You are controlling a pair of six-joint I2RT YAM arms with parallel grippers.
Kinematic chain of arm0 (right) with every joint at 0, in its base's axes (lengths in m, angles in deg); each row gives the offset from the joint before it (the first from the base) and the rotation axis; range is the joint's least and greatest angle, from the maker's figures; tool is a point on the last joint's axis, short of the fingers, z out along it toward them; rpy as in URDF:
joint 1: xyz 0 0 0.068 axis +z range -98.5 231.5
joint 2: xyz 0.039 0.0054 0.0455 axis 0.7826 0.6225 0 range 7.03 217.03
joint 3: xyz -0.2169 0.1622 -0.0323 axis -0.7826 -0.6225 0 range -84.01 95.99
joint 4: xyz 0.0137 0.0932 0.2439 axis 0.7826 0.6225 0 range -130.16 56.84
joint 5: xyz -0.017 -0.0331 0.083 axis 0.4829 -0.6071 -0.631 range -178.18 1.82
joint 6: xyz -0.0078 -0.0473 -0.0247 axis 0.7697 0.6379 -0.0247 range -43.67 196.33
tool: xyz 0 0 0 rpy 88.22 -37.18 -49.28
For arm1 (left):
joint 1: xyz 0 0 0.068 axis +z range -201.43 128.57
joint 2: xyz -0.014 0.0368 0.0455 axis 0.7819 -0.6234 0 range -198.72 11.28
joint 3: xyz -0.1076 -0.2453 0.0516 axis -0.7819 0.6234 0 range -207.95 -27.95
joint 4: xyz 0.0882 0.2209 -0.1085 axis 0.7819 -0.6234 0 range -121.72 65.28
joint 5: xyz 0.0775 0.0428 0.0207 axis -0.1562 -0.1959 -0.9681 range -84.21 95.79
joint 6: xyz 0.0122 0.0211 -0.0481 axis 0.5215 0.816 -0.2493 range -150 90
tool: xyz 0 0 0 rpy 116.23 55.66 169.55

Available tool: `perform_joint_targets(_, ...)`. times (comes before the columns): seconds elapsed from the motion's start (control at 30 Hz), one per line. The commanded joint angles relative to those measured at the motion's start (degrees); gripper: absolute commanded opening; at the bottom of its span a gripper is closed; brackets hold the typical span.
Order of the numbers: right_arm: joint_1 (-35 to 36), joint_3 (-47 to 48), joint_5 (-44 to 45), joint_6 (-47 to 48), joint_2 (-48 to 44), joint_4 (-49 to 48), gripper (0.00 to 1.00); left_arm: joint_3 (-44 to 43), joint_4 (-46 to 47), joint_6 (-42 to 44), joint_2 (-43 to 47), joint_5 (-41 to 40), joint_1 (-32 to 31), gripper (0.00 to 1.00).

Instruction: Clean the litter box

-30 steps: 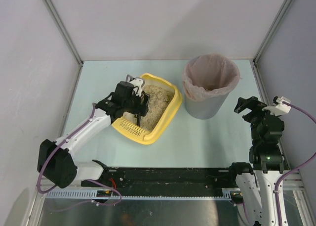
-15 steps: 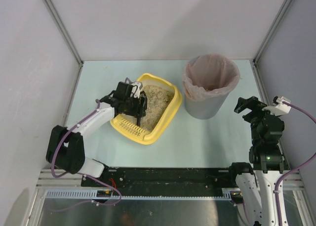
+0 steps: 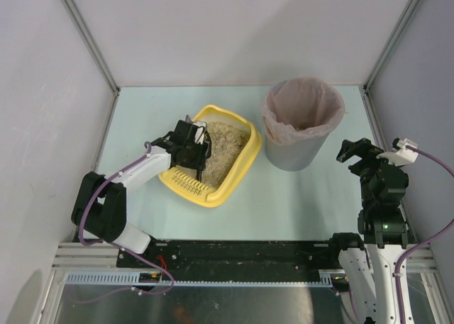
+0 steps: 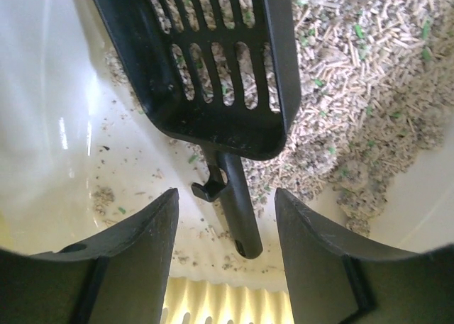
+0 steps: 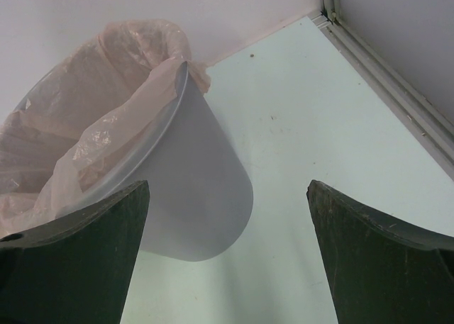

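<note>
The yellow litter box (image 3: pixel 248 156) sits mid-table with beige litter (image 3: pixel 225 145) inside and its slotted lip (image 3: pixel 186 185) toward me. My left gripper (image 3: pixel 196 156) reaches down into its near end. In the left wrist view a black slotted scoop (image 4: pixel 213 62) lies on the litter (image 4: pixel 355 90), its handle (image 4: pixel 237 203) pointing back between my fingers. The left gripper (image 4: pixel 225 196) is open around that handle, with a gap on each side. My right gripper (image 3: pixel 355 154) hovers open and empty to the right of the bin; it holds nothing (image 5: pixel 227 189).
A grey round bin (image 3: pixel 301 122) with a pinkish liner stands right of the litter box, close to it; it fills the left of the right wrist view (image 5: pixel 106 147). Walls enclose the table on three sides, with a rail (image 5: pixel 383 69) along the right edge.
The left arm's elbow has swung in and the gripper has settled lower into the tray's near end. Its jaws have narrowed around the scoop handle. The right arm has not moved.
</note>
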Motion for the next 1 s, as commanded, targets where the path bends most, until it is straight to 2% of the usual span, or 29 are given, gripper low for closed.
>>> perform_joint_targets(0.0, -0.3, 0.1, 0.5, 0.0, 0.1, -1.0, 0.98, 0.7, 0.7, -0.6, 0.2, -4.6, -0.5, 0.61)
perform_joint_targets(0.07, -0.3, 0.1, 0.5, 0.1, -0.1, -1.1, 0.98, 0.6, 0.7, -0.8, -0.8, -3.6, -0.6, 0.60)
perform_joint_targets(0.2, -0.4, 0.1, 0.3, 0.0, -0.3, -1.0, 0.96, 0.2, 0.7, -0.8, -1.9, -2.5, -0.7, 0.50)
perform_joint_targets(0.53, -0.4, 0.0, 0.0, 0.1, -0.2, -1.0, 0.92, -0.5, 0.8, -1.0, -5.2, -0.8, -0.7, 0.51)
perform_joint_targets(0.83, -0.4, 0.1, -0.5, 0.0, -0.2, -1.1, 0.90, -1.1, 0.7, -1.0, -5.1, 1.2, -0.8, 0.34)
perform_joint_targets(0.97, -0.5, 0.0, -1.2, 0.2, 0.0, -1.3, 0.90, -1.3, 0.7, -1.0, -5.0, 1.8, -0.9, 0.22)
